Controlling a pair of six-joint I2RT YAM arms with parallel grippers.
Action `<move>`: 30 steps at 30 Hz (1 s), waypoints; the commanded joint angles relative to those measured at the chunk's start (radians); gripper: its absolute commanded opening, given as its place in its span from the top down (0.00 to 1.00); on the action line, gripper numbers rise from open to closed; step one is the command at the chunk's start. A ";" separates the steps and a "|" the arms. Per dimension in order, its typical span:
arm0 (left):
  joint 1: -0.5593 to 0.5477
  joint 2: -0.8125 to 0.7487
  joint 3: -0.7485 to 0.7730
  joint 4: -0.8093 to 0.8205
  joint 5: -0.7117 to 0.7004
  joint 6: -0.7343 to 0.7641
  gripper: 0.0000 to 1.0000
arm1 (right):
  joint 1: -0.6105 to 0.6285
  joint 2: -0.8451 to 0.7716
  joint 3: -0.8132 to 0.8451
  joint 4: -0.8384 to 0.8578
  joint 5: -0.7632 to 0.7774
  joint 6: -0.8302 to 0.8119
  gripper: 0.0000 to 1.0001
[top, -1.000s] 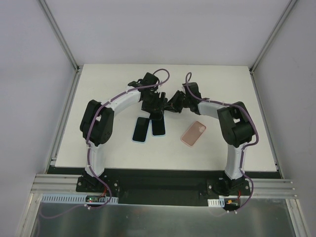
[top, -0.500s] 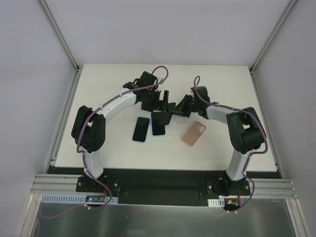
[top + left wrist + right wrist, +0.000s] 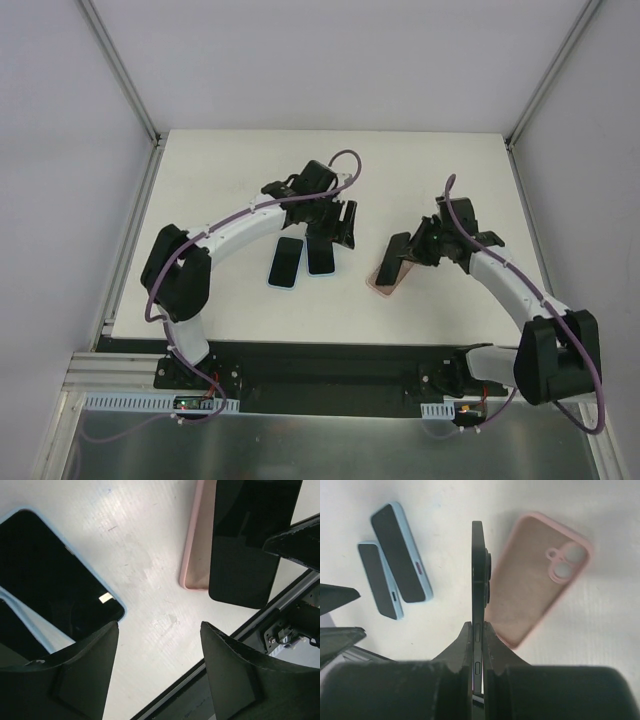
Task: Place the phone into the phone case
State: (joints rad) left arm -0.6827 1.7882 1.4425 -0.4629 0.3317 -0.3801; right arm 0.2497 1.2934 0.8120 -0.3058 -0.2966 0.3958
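Once mid-table, phone (image 3: 398, 249) now over case (image 3: 383, 284).

1. The phone (image 3: 479, 570) was black all over, edge and camera bump alike.
2. The phone case (image 3: 530, 585) was plain soft pink.
3. Two other handsets (image 3: 400, 552) (image 3: 379, 580) showed black screens and light blue cases.
4. The table (image 3: 230, 180) was plain white.
5. The arms (image 3: 240, 215) had white links, black joints and purple cables (image 3: 345, 160).

A white desk (image 3: 200, 170) fills the middle of the enclosure, evenly lit, with no hard shadows. Plain pale grey panels close it in: a back wall (image 3: 330, 60), a left wall (image 3: 50, 200) and a right wall (image 3: 600, 220). Slim aluminium posts (image 3: 120, 70) rise from the desk's far corners. Along its near edge lie a black plate (image 3: 330, 365), an aluminium rail (image 3: 110, 375) and a dull metal sheet (image 3: 330, 445).
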 commanded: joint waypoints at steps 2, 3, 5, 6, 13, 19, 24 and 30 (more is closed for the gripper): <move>-0.043 0.054 0.021 0.075 0.003 -0.048 0.45 | -0.021 -0.111 -0.027 -0.147 0.083 -0.060 0.99; -0.046 0.065 0.025 0.081 0.012 -0.051 0.49 | -0.026 -0.118 -0.033 -0.150 0.092 -0.063 0.99; -0.055 0.092 0.039 0.093 0.021 -0.065 0.60 | -0.035 -0.129 -0.049 -0.150 0.106 -0.060 0.99; -0.066 0.102 0.041 0.098 0.023 -0.071 0.65 | -0.038 -0.128 -0.053 -0.145 0.099 -0.058 0.99; -0.100 0.209 0.082 0.125 0.027 -0.105 1.00 | -0.062 -0.069 -0.079 -0.075 0.057 -0.054 0.99; -0.109 0.287 0.094 0.144 0.010 -0.138 1.00 | -0.128 -0.017 -0.119 -0.020 -0.016 -0.066 0.99; -0.152 0.336 0.085 0.162 0.010 -0.161 0.99 | -0.164 0.023 -0.132 0.022 -0.088 -0.106 0.99; -0.199 0.338 0.062 0.184 -0.003 -0.195 0.96 | -0.194 0.095 -0.129 0.066 -0.183 -0.166 0.99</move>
State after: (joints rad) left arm -0.8448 2.1250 1.5024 -0.2966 0.3374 -0.5365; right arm 0.0677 1.3350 0.6880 -0.2802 -0.4152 0.2977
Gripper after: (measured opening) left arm 0.031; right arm 0.058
